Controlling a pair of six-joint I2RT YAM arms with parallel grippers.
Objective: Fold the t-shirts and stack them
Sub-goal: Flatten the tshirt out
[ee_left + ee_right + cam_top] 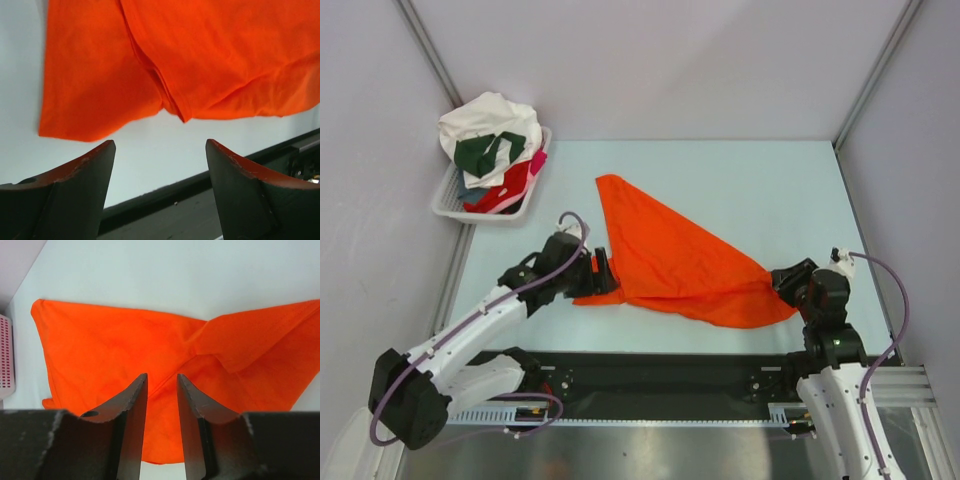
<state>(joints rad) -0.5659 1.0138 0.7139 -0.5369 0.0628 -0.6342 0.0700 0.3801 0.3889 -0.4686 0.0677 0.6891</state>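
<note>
Left gripper [603, 265] fingers wide apart beside orange shirt [670, 250], fold just begun.
Far-left basket [444, 207] holds a heap of unfolded shirts [490, 135]. Orange one lies mid-table, doubled diagonally, untidy. Right gripper [782, 280] fingers nearly together, empty above its right corner. Nothing stacked; most of job remains.

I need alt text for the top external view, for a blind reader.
An orange shirt lies on a pale table, the right gripper empty above its near right corner and the open left gripper beside its left edge. A white basket of more shirts stands at the far left.
</note>
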